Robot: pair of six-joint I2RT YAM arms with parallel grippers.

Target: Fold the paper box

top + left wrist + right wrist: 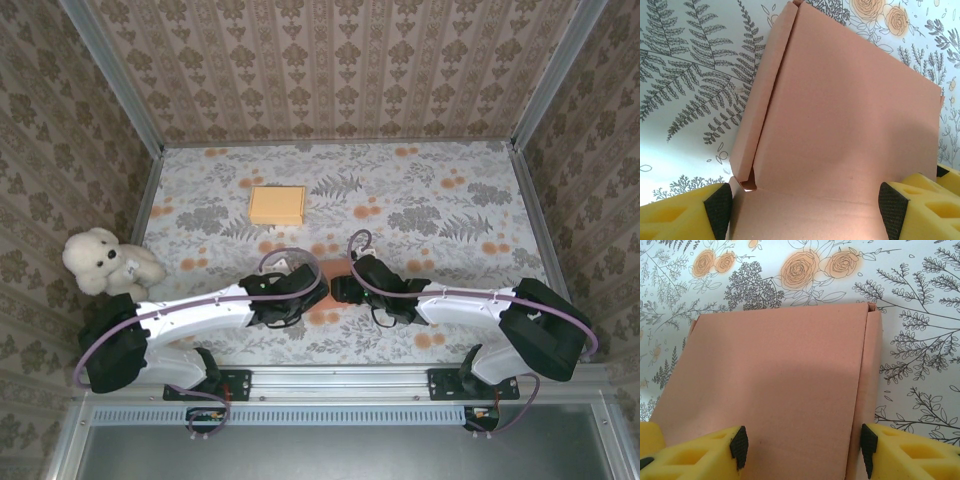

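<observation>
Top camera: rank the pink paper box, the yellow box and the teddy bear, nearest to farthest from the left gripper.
From the left gripper:
1. Pink paper box, at its fingertips, between the two arms.
2. Yellow box, farther back on the table, slightly left.
3. Teddy bear, far left, by the wall.

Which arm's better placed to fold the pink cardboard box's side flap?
Probably left: the open left gripper is over the pink cardboard box, one pad right beside the side flap.
</observation>
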